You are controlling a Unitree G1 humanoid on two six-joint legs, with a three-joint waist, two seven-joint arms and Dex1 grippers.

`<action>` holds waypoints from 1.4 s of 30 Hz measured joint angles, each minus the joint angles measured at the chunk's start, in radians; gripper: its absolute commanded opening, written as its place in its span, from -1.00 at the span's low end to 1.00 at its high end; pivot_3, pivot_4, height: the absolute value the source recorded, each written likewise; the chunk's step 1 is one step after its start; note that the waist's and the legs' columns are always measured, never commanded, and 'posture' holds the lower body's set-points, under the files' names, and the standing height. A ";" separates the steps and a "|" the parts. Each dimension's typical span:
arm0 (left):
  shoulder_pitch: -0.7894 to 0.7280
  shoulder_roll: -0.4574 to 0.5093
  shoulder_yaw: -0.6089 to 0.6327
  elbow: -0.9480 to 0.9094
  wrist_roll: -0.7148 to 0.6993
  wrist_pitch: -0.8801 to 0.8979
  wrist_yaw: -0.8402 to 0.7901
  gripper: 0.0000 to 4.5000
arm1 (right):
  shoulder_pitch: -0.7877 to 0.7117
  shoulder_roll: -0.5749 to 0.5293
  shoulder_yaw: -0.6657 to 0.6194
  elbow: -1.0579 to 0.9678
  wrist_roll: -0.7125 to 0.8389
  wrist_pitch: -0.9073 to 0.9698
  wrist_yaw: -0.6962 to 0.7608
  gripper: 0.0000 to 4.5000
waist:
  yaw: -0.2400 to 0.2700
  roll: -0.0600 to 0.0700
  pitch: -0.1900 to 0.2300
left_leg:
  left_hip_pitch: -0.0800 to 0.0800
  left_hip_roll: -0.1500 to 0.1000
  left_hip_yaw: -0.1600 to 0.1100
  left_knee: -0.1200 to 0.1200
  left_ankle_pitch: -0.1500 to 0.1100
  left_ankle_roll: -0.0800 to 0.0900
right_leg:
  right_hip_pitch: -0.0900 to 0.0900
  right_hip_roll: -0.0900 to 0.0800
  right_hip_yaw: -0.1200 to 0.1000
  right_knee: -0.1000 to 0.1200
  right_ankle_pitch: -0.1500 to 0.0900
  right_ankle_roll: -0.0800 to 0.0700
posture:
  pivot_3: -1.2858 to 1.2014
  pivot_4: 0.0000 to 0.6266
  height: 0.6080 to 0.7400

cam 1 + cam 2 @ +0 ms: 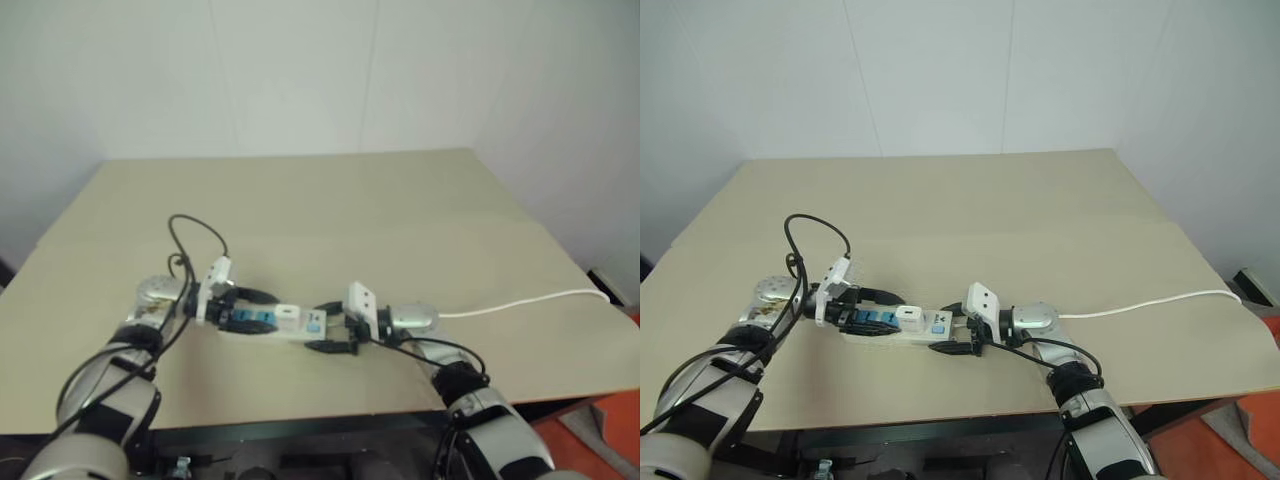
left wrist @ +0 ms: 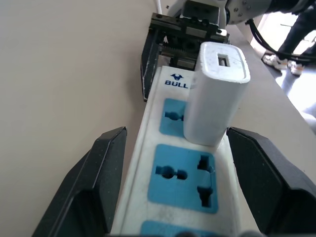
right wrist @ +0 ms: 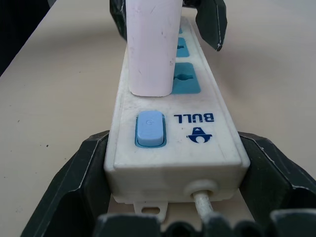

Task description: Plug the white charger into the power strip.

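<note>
While the left gripper (image 2: pixel 173 197) stands wide, both fingers clear of the power strip (image 2: pixel 182 197), the right gripper (image 3: pixel 173 187) straddles the strip's switch end, contact unclear. One white charger (image 2: pixel 215 94) stands upright in the socket nearest the switch (image 3: pixel 149 128); three sockets, the third cropped.

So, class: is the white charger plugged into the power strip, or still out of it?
Plugged in. The white charger stands upright on the power strip, its base flush over the blue socket nearest the switch, and the left gripper stands open beside it.
</note>
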State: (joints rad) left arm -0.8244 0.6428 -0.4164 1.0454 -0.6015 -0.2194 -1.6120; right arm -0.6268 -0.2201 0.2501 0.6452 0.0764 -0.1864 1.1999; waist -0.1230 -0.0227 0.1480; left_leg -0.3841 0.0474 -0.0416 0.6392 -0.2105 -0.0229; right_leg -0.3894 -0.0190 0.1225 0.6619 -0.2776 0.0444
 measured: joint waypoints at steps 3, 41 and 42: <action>0.037 0.085 0.042 -0.089 -0.106 0.098 0.001 0.58 | -0.008 0.004 0.002 0.011 0.001 -0.007 -0.002 0.83 | -0.005 -0.004 0.005 | 0.000 0.001 0.000 -0.001 0.000 0.000 | -0.001 0.000 0.000 0.000 0.000 0.000 | 0.03 -0.52 1.00; 0.527 0.251 0.595 -0.622 -0.081 0.308 0.037 0.58 | 0.486 -0.705 -0.384 -0.616 0.260 0.158 0.124 0.98 | 0.065 -0.004 0.021 | -0.017 0.001 0.005 -0.005 0.000 0.000 | -0.015 -0.004 -0.003 -0.011 0.001 -0.001 | 0.03 -0.52 1.00; 0.527 0.246 0.597 -0.628 -0.078 0.312 0.041 0.58 | 0.488 -0.708 -0.388 -0.616 0.260 0.161 0.119 0.98 | 0.065 -0.004 0.021 | -0.017 0.001 0.005 -0.005 0.000 0.000 | -0.015 -0.004 -0.002 -0.011 0.001 -0.001 | 0.03 -0.52 1.00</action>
State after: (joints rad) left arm -0.2976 0.8892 0.1802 0.4176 -0.6799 0.0926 -1.5710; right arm -0.1390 -0.9285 -0.1375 0.0287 0.3364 -0.0257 1.3194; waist -0.0581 -0.0265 0.1695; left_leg -0.4013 0.0480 -0.0369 0.6338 -0.2103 -0.0232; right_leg -0.4039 -0.0232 0.1200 0.6505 -0.2761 0.0438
